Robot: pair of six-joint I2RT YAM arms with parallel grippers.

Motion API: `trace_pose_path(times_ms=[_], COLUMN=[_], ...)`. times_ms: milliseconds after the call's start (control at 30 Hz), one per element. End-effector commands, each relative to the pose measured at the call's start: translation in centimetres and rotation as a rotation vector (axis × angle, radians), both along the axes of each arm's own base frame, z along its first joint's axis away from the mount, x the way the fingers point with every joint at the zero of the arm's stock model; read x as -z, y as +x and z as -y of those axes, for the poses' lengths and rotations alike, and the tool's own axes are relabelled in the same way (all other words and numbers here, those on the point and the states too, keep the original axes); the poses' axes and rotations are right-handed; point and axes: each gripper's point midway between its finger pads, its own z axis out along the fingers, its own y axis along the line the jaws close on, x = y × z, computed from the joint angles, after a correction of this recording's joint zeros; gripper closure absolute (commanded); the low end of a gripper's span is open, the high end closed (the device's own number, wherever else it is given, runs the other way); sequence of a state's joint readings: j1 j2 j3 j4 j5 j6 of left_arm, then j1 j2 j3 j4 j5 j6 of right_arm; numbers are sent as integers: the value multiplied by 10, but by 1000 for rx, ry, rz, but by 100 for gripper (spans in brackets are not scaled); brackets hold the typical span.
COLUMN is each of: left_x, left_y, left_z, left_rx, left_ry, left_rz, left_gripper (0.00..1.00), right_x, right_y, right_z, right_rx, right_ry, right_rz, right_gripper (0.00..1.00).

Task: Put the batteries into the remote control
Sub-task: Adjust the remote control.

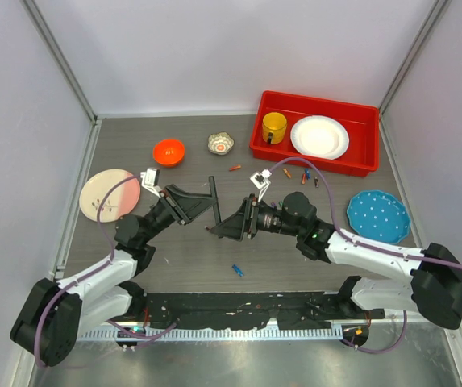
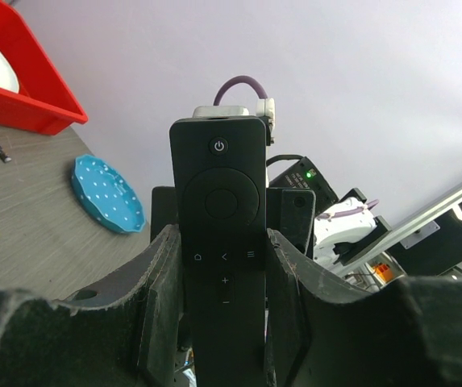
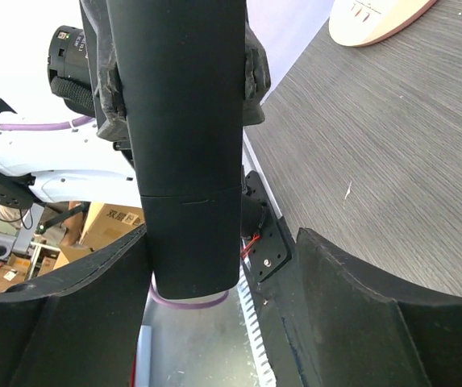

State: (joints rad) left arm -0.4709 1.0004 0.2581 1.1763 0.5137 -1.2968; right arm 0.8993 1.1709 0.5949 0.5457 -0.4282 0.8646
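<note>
Both arms reached in over the middle of the desk, the left from about 7 o'clock and the right from about 4 o'clock, wrists turned so the two hands faced each other. The left hand was clenched on the single remote control, holding it clear of the desk, its far end angled toward 12 o'clock and its button side facing that arm's wrist camera. The right hand was spread open around the remote's plain back. One finger sat right beside the casing and the other stood apart from it, so it had no grip. I made out one blue battery lying alone at 6 o'clock of the remote and one orange battery at 12 o'clock. A loose scatter of about four more batteries lay toward 2 o'clock, too small to count surely. There were three plates: a pink plate at 9 o'clock, a blue dotted plate at 3 o'clock, and a white plate. The white one sat in the one red bin at 1 o'clock, beside a yellow mug. One orange bowl and one small fluted cup stood between 11 and 12 o'clock.
</note>
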Motion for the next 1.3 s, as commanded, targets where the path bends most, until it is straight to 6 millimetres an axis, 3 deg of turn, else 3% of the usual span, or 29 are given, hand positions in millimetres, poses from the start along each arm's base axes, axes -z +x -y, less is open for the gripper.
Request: trace_pose_path(times_ms=[0,233,500,567,600,667,700,767,800,867,900,933,967,1000,1033,1067,1133,1267], left_x=[-22,-19,-15,-16,-17,-19,-10,-6,-5,-2,4,-4,17,21,14,27,21,28], left_y=[-4,-5,-2,-3,-4,-4,0,5,7,13,17,22,28,30,34,35,35,28], left_z=[-5,-6,-5,-4,-4,-3,-1,-1,-3,-7,-9,-11,-14,-15,-17,-18,-15,-3], left_rx=[-16,-19,-16,-8,-4,-1,-10,-35,-59,-111,-144,-174,-198,-212,-234,-231,-231,-248], left_ry=[-33,-36,-34,-33,-34,-28,7,47,72,121,173,205,295,342,384,433,453,540], left_rz=[78,68,53,56,65,63,35,6,22,-10,-5,9,-76,-89,-64,-115,-101,-96], left_gripper=[100,100,98,82,46,27,19,12,1,0,0,0,0,0,0,0,0,0], right_x=[-28,-28,-35,-32,-33,-29,-31,-22,-19,-6,-13,13,23,17,32,40,40,45], right_y=[4,-1,-12,-13,-14,-15,-16,-13,-11,-2,4,3,18,25,18,30,27,30], right_z=[-5,-5,-3,-1,1,4,7,12,15,26,29,41,51,56,64,73,75,77], right_rx=[2,-19,-73,-74,-72,-66,-62,-37,-26,31,63,80,152,192,184,248,256,289], right_ry=[71,95,126,113,111,79,72,3,-27,-157,-193,-335,-435,-482,-581,-662,-712,-780], right_rz=[73,79,100,103,109,125,137,153,165,190,218,177,230,254,253,283,302,322], right_gripper=[29,40,69,74,76,76,77,77,78,80,80,80,80,80,80,80,81,80])
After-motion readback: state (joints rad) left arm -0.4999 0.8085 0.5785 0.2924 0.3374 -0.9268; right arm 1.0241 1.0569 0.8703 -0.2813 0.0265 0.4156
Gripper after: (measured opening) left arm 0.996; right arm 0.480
